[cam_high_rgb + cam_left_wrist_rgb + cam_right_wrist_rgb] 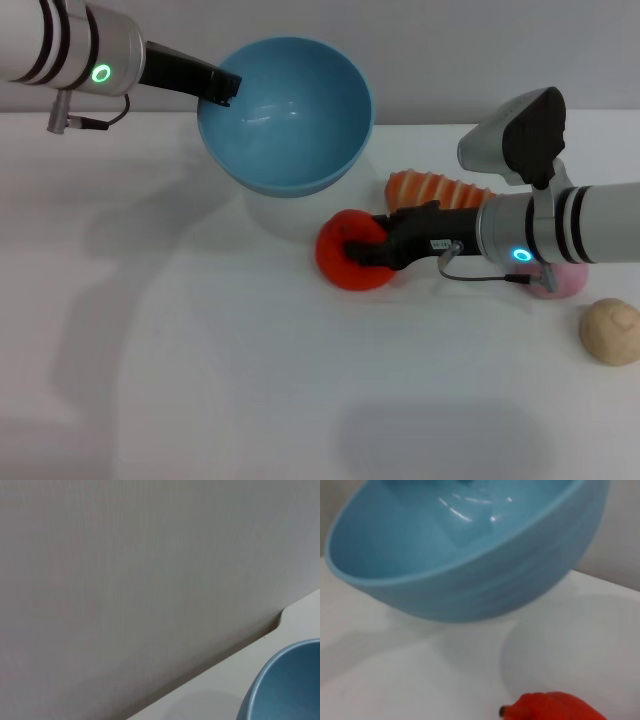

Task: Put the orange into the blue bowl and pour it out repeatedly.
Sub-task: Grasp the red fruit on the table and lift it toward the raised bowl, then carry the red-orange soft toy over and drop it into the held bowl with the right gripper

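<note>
Only the head view shows both arms: the left gripper (220,87) pinches the rim of the bowl (290,115), holding it tilted above the table (200,380), its opening facing the camera. The right gripper (362,247) is partly open around the orange (345,258), which rests on the table just below the bowl. Behind this gripper lies one striped loaf (435,187); a pink ball (560,283) is mostly hidden beneath its forearm. One beige ball (612,331) lies beyond it. The right wrist view shows the bowl (470,560) and a cropped orange (552,707); no fingers appear.
</note>
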